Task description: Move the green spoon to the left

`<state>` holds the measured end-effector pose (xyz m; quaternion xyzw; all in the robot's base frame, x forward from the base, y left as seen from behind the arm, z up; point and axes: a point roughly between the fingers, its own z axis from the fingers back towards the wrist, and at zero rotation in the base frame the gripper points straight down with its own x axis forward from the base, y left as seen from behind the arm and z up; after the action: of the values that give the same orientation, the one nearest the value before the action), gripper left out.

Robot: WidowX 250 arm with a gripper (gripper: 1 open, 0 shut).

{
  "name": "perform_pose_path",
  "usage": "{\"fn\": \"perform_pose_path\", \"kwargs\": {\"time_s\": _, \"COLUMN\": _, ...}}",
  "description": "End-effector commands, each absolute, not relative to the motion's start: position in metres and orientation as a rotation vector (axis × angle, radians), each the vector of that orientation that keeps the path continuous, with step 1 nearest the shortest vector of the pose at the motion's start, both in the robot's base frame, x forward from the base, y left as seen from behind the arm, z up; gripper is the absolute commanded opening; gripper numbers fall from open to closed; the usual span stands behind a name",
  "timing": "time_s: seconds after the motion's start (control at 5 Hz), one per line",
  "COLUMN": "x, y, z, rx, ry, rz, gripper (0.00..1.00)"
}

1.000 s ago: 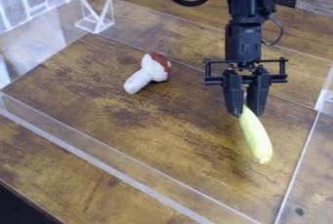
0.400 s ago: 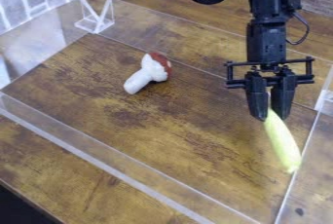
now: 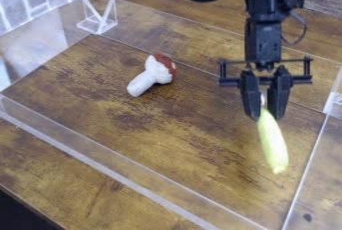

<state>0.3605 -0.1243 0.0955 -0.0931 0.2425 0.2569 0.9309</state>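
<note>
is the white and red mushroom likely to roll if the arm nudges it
Probably some: the mushroom lies on its side, and its stem looks rounded, so a push could set it turning. It may well swing in a curve rather than go straight, since the red-capped end looks different in shape from the stem.

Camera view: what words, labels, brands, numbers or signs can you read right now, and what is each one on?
None that can be read.
Green spoon: no lettering shows on the handle.
Toy mushroom: no marking shows on its cap or stem.
Gripper and its arm: dark and blurred; any small print there is too small to tell.
</note>
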Motion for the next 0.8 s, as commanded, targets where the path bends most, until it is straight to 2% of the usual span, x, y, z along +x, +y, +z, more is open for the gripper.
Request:
{"fn": "perform_pose_path", "kwargs": {"time_s": 0.0, "x": 0.370, "y": -0.107, "z": 0.168, "rx": -0.218, "ry": 0.378, "rz": 0.427, "gripper": 0.00}}
{"fn": "perform_pose_path", "kwargs": {"time_s": 0.2, "x": 0.373, "y": -0.084, "z": 0.169, "rx": -0.172, "ry": 0.341, "rz": 0.321, "gripper": 0.00}}
{"fn": "perform_pose_path", "kwargs": {"time_s": 0.4, "x": 0.361, "y": -0.064, "z": 0.168, "rx": -0.160, "ry": 0.328, "rz": 0.296, "gripper": 0.00}}
{"fn": "perform_pose_path", "kwargs": {"time_s": 0.6, "x": 0.350, "y": -0.037, "z": 0.184, "rx": -0.150, "ry": 0.304, "rz": 0.241, "gripper": 0.00}}
